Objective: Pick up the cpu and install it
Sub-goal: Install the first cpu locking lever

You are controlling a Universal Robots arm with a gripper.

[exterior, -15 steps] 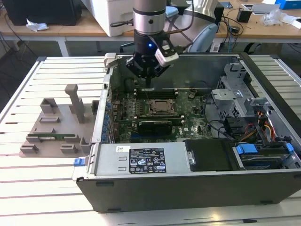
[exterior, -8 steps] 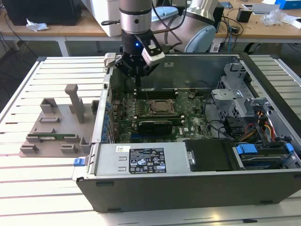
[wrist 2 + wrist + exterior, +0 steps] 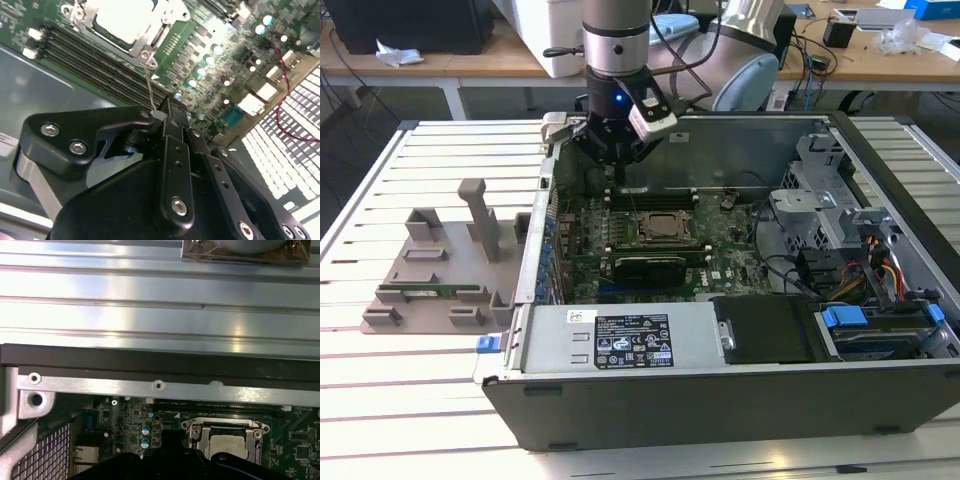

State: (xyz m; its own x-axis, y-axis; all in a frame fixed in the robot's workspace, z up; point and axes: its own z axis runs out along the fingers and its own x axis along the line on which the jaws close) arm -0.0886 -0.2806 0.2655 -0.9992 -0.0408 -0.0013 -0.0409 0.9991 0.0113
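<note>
Cpu (image 3: 121, 20) already sits in the motherboard socket (image 3: 663, 227); the hand (image 3: 617, 160) hovers above it, closed, with its fingertips on the socket's thin metal lever.

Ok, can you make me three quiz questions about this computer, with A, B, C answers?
1. Where is the cpu? A on the grey tray; B in the socket; C on the table slats.
2. What colour is the motherboard? A red; B yellow; C green.
3. The computer case is: A open; B closed; C flipped over.

Answers: 1 B, its silvery top sits inside the socket frame. 2 C, the board is green in every view. 3 A, its insides show from above.
</note>
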